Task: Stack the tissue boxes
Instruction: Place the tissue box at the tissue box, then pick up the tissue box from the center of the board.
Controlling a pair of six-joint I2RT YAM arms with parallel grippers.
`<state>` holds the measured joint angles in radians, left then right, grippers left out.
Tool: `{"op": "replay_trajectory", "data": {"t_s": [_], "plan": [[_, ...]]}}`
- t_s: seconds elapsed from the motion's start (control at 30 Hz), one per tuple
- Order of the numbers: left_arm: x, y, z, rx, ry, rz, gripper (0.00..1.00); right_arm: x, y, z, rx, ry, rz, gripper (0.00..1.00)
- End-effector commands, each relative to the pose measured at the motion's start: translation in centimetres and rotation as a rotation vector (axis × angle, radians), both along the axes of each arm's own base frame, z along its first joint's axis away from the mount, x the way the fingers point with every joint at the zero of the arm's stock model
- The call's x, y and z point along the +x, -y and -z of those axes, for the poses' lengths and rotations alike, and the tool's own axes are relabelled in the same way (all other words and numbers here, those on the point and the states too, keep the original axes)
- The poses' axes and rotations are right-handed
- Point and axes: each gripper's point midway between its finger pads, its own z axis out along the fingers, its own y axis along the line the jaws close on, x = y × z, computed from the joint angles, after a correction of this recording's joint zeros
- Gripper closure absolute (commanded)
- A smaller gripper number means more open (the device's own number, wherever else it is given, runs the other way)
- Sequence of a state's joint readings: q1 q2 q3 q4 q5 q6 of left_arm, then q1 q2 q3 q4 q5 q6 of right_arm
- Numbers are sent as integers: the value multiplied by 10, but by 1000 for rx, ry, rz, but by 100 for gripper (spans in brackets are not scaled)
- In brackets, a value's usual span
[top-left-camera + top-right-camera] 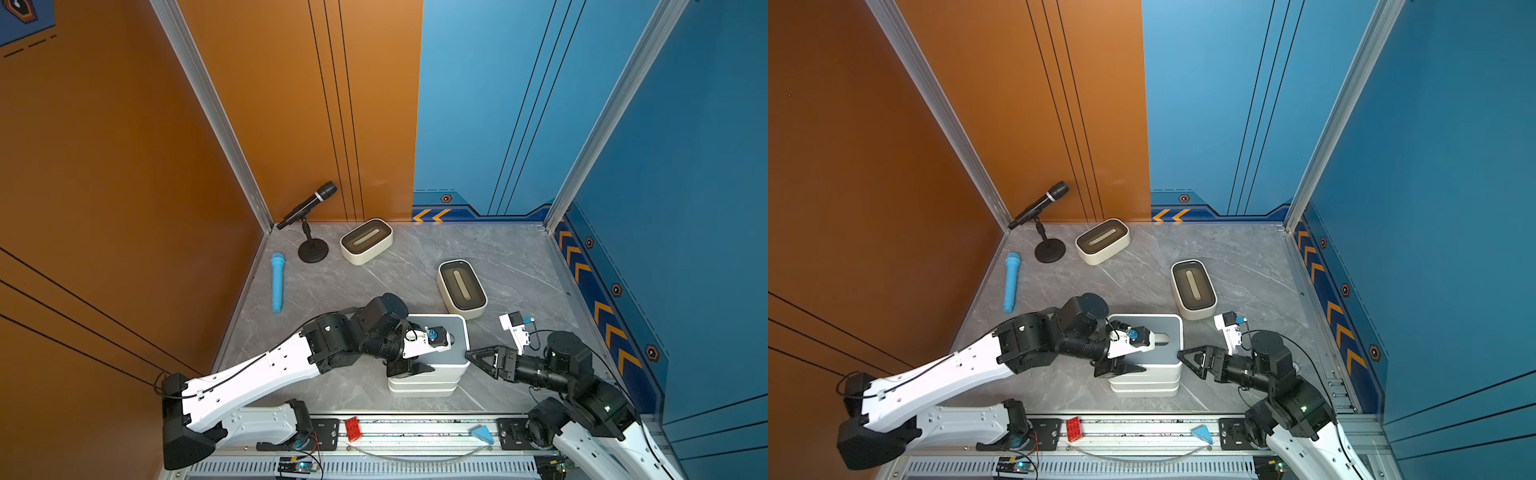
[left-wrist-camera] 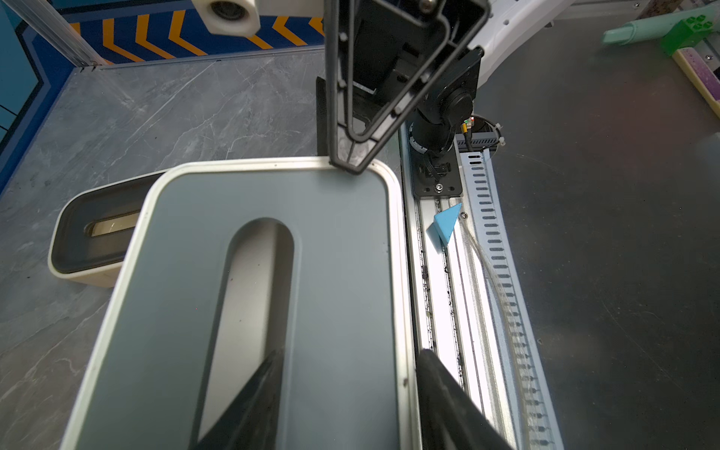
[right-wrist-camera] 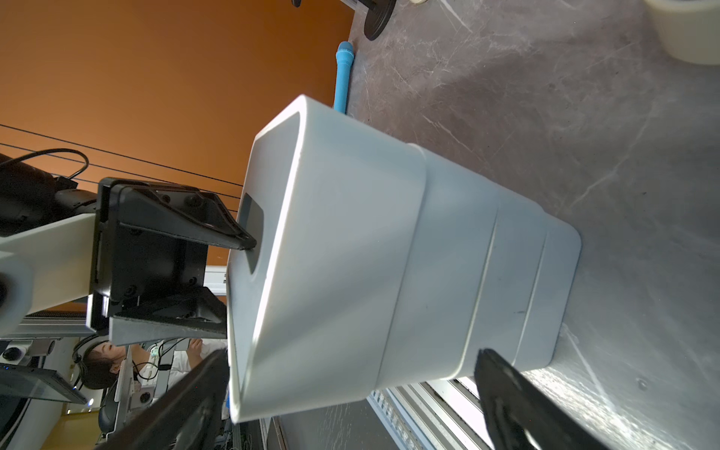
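Two panels bound the cell: orange wall [image 1: 104, 166], blue wall [image 1: 706, 166]. Grey marble table [image 1: 374, 291]: stack of tissue boxes [image 1: 424, 384] near the front edge; two brown-lidded boxes apart behind it, far box [image 1: 366, 241], near box [image 1: 461, 286]. Left claw [image 3: 238, 288]: clamped on top box [image 3: 343, 241], one finger in its lid slot. Right claw [image 1: 471, 355]: spread wide, holding nothing, fingertip at that box's rim.

Bright, even overhead light throws only soft shadows from the stacked tissue boxes [image 1: 432, 380] onto the table [image 1: 519, 257], the rail [image 2: 440, 296] glares white, and the wrist views blur at their closest edges.
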<state>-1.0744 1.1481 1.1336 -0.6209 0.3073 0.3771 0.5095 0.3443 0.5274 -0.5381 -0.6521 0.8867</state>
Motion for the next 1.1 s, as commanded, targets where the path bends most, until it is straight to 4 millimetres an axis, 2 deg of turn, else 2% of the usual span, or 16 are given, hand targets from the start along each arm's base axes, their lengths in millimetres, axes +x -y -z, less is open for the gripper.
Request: {"op": "replay_trajectory", "data": {"t_s": [0.0, 0.17, 0.37, 0.5, 0.6, 0.67, 0.73, 0.83, 0.9, 0.93, 0.97, 1.07], "plan": [[-8, -3, -17, -31, 5, 37, 44, 2, -2, -24, 20, 84, -20, 0], [-10, -7, -31, -44, 22, 41, 43, 8, 0, -30, -8, 96, -4, 0], [-11, -15, -53, -59, 53, 53, 43, 18, 4, -50, -27, 132, 19, 0], [-7, -20, -79, -106, 105, 37, 41, 32, 11, -68, -49, 166, 53, 0], [8, -27, -105, -151, 178, -13, 39, 53, 23, -78, -91, 183, 124, 0], [28, -33, -124, -201, 214, -83, 37, 71, 35, -85, -115, 193, 187, 0], [62, -42, -144, -279, 226, -217, 33, 90, 49, -88, -146, 197, 250, 0], [131, -72, -161, -426, 153, -501, 25, 119, 75, -77, -259, 186, 362, 0], [179, -101, -155, -505, 38, -697, 16, 138, 86, -64, -349, 168, 395, 0], [196, -111, -146, -523, -26, -752, 15, 144, 89, -59, -382, 161, 404, 0], [212, -120, -134, -540, -98, -796, 5, 153, 90, -51, -420, 150, 407, 0], [250, -141, -89, -568, -290, -931, 2, 176, 93, -29, -560, 147, 419, 0]]}}
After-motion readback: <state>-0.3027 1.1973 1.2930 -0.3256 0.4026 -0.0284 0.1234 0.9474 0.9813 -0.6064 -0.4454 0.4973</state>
